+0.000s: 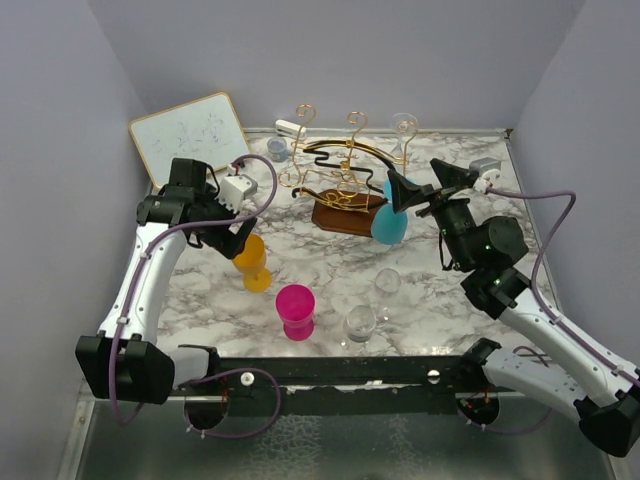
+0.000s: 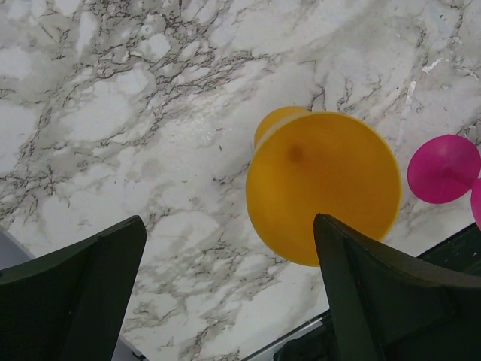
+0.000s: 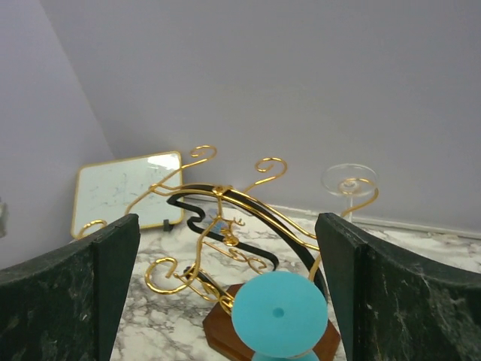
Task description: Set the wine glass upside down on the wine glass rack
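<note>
Right gripper (image 3: 225, 218): my jaws stand wide apart with nothing between them. They sit just in front of the rack's near arm, level with its top.

Teal wine glass (image 3: 279, 313): it is upside down, foot disc up and facing my wrist camera, bowl below. I judge that it hangs from the near arm by its foot, because the wire passes under the disc. My fingers are clear of it on both sides.

Wine glass rack (image 1: 345, 160): it stands at the back middle of the table (image 1: 430, 300) on its brown base (image 1: 340, 215). The looping arms are there to catch a foot and let the bowl drain downward.

Clear glass on rack (image 3: 349, 180): it hangs foot up on the far right curl, well apart from the teal one.

Left gripper (image 2: 229, 222): it is also spread wide, pointing down at the marble, holding nothing.

Orange wine glass (image 2: 323, 195): it stands on the table under and just right of my left fingers. Its bowl end is up. I take it as the likely next pick, which would explain that hover.

Others waiting: a pink glass (image 1: 295, 310) and two clear glasses (image 1: 360, 322) stand near the front edge.

Risk: backing out carelessly could snag a gold curl and rock the stand.
</note>
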